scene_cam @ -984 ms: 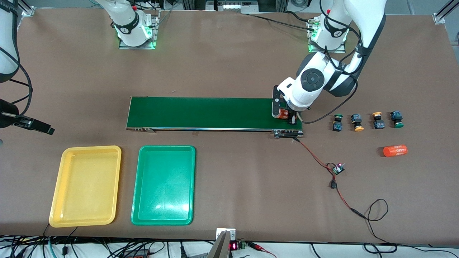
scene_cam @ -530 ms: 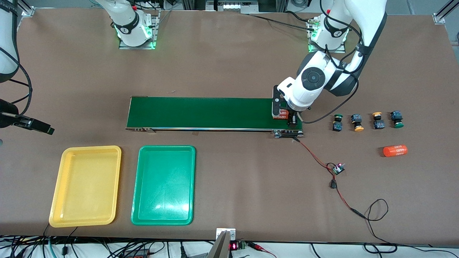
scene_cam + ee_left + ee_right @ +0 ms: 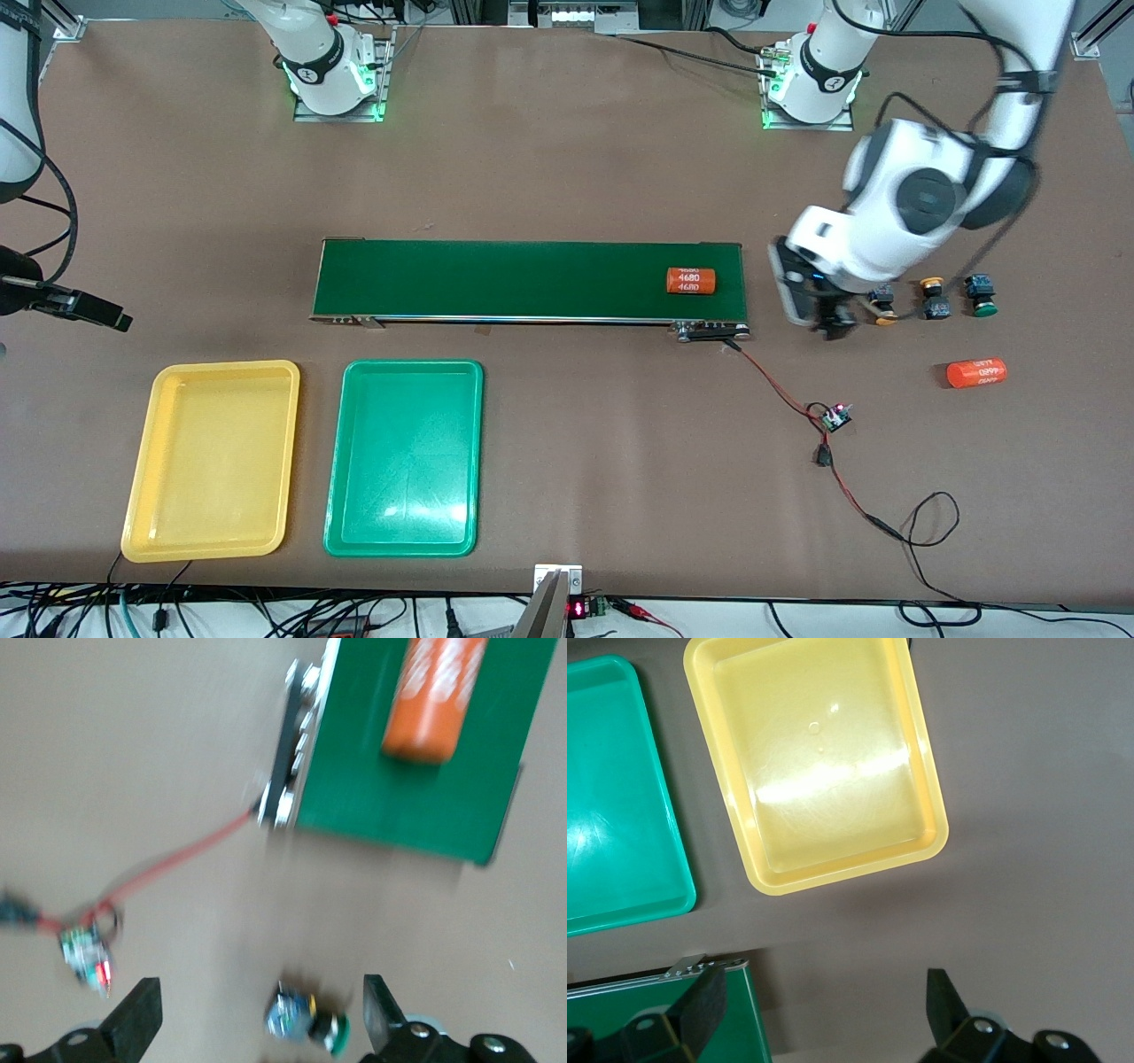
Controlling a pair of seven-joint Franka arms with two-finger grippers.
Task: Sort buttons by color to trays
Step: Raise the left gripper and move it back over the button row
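Observation:
My left gripper is open and empty over the row of buttons just off the conveyor's end. In the left wrist view a green-capped button lies on the table between its fingers, untouched; the front view hides it. Beside it stand a yellow-orange button, another yellow-orange one and a green one. The yellow tray and the green tray lie empty near the front camera. My right gripper waits open above the table near the yellow tray.
An orange "4680" cylinder lies on the dark-green conveyor belt at the left arm's end. Another orange cylinder lies nearer the camera than the buttons. A red wire and small circuit board trail from the conveyor.
My left gripper let go of the orange cylinder on the belt and swung toward the left arm's end, over the buttons. The right arm has not moved.

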